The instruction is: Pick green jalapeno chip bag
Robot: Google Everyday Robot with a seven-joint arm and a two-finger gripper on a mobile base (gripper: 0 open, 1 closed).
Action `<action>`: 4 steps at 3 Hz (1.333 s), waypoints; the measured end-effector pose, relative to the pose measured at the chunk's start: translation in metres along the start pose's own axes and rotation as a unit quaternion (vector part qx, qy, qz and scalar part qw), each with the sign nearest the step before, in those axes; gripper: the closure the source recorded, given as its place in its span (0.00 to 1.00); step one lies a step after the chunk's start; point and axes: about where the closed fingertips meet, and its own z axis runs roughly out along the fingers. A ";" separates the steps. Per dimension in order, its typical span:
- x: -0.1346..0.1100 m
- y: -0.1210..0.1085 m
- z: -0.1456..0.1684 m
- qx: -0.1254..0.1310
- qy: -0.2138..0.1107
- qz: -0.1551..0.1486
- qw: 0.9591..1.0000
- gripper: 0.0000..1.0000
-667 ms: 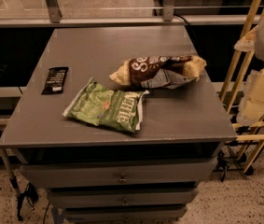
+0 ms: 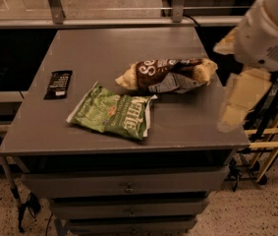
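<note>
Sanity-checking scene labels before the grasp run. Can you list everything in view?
green bag: 1, light green with white lettering, flat on the table, front centre
brown bag: 1, brown and tan, just behind and right of the green bag
black bar: 1, black, left side of the table, apart from both bags
table: 1, grey, centre of view
drawers: 3 seen, grey, stacked under the tabletop
frame: 1, tan, right of the table
arm: 1, white, upper right
gripper: 1, cream, at the table's right edge near the front corner, apart from both bags
</note>
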 end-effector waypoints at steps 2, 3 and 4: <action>-0.097 0.018 0.028 -0.039 -0.099 -0.054 0.993 0.00; -0.098 0.019 0.029 -0.042 -0.097 -0.056 0.993 0.00; -0.134 0.028 0.058 -0.070 -0.097 -0.099 0.988 0.00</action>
